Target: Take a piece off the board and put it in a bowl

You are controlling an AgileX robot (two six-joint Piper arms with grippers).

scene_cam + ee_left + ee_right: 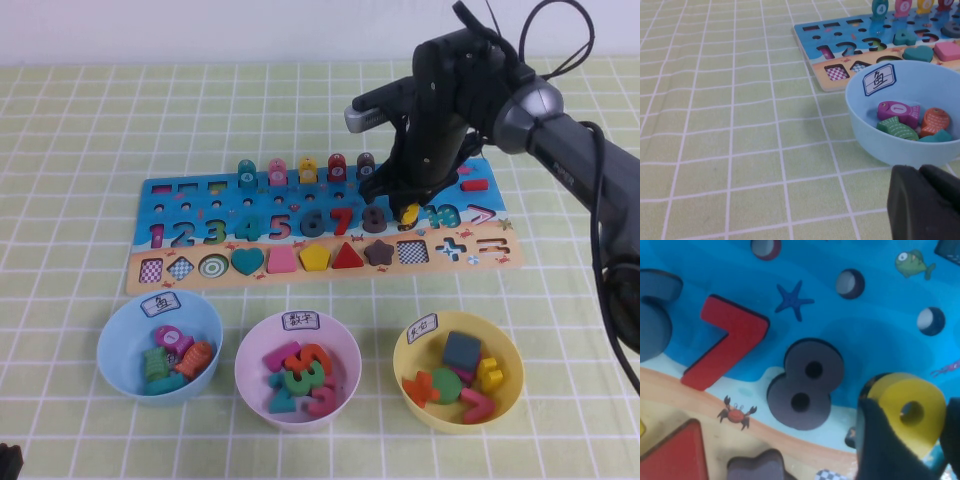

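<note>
Gripping the yellow 9 over the board, the right claw shows its hold in the wrist view and the high view; the left claw, which is closed, sits near the blue bowl.

My right gripper, matt black plastic, stands over the board with its dark fingers closed on the piece, a smooth painted yellow wood numeral with a soft sheen. The board is flat wood under a glossy printed blue and tan face. My left gripper is dull black, low by the cloth-like checked table cover. The bowl is smooth pale pink plastic with a paper label.
</note>
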